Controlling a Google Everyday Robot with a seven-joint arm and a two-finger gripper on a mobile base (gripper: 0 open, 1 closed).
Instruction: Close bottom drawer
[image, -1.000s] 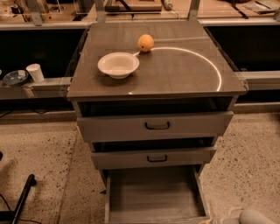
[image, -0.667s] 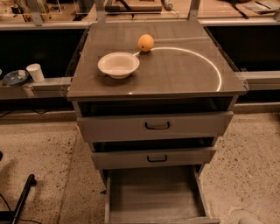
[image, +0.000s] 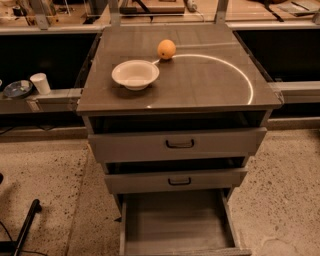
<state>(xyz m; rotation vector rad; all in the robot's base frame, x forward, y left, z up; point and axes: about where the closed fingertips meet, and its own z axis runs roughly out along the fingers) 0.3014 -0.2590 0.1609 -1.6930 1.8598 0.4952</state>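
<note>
the bottom drawer (image: 175, 225) stands pulled far out at the foot of the table (image: 200, 85), beneath two slightly open drawers (image: 220, 142), a bowl (image: 135, 74) and orange (image: 166, 49) on the table's top, while the tool is out of view, so i cannot tell its state.

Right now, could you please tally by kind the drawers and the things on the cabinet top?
Drawers: 3 (top drawer, middle drawer, bottom drawer, all open)
White bowl: 1
Orange: 1
Total: 5
The gripper is out of view.
</note>
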